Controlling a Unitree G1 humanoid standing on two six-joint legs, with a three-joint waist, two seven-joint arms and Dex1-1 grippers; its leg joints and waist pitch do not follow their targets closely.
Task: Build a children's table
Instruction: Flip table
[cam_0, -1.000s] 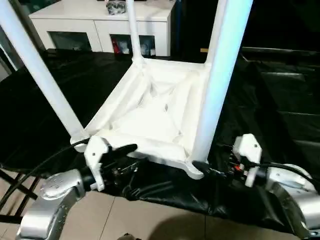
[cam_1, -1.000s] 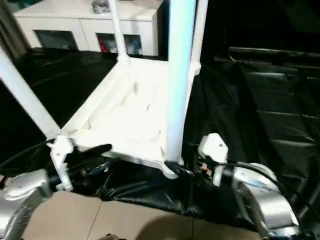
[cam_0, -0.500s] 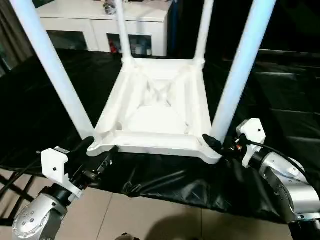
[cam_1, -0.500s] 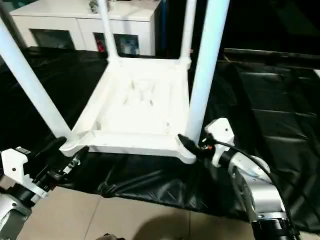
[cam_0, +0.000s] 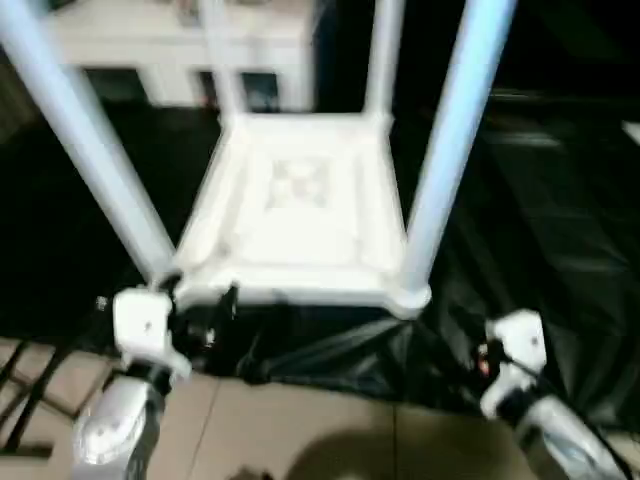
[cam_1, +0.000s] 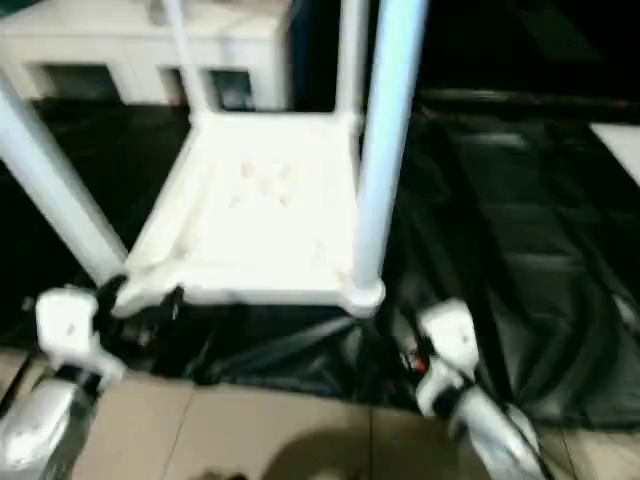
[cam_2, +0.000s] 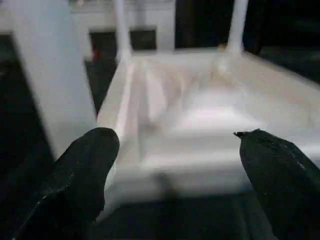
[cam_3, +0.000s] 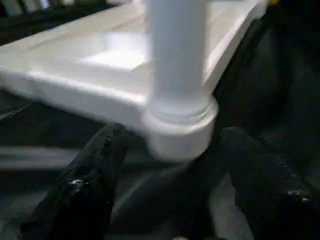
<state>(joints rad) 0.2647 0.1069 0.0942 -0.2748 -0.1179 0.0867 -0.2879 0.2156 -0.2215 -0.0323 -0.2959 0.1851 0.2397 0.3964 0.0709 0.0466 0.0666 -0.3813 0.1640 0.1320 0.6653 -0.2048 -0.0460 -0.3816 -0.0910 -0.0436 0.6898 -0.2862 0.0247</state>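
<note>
Table (cam_0: 300, 215) lies upside down on the black sheet (cam_0: 540, 210), its four legs (cam_0: 455, 130) standing up from the corner sockets. Half a second ago the right gripper (cam_3: 172, 165) touched the near right socket (cam_3: 181, 127); now it sits back from it, jaws spread and empty, the socket just ahead between them. The left gripper (cam_2: 175, 175) has also drawn back from the near left corner, jaws wide apart, the tabletop's near edge ahead of them. A white cabinet (cam_0: 180, 45) stands beyond.
</note>
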